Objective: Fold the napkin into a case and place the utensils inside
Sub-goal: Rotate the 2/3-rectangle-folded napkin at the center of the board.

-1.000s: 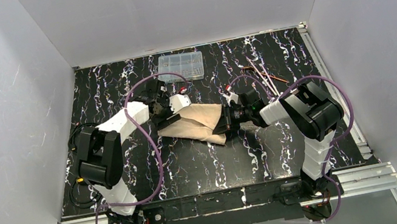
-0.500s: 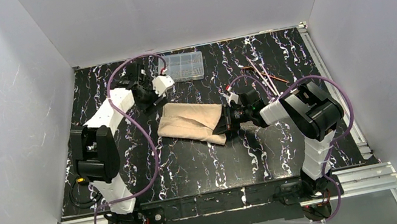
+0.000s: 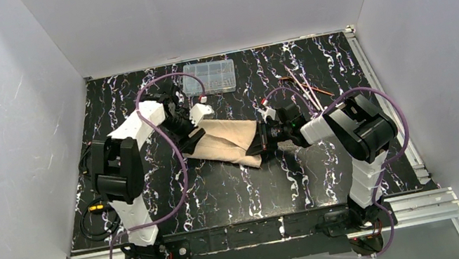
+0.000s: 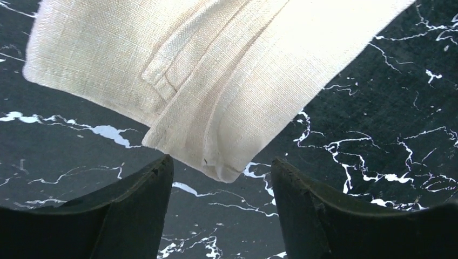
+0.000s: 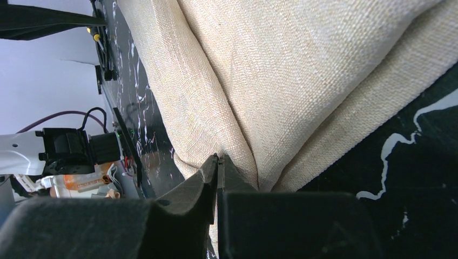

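Note:
The beige napkin lies folded into a narrow layered strip across the middle of the table. My left gripper is open, low over the table at the strip's left end. A folded corner of the napkin lies just ahead of its fingertips, apart from both fingers. My right gripper is shut on the napkin's right end, with cloth pinched between its jaws. The copper utensils lie on the table at the back right, beyond the right gripper.
A clear plastic compartment box stands at the back of the table behind the left arm. Purple cables loop over both arms. Grey walls close in the black marbled table on three sides.
My left arm swung back toward the plastic box, then came down again at the napkin's left end. The napkin's left part now lies flatter. The right arm has not moved.

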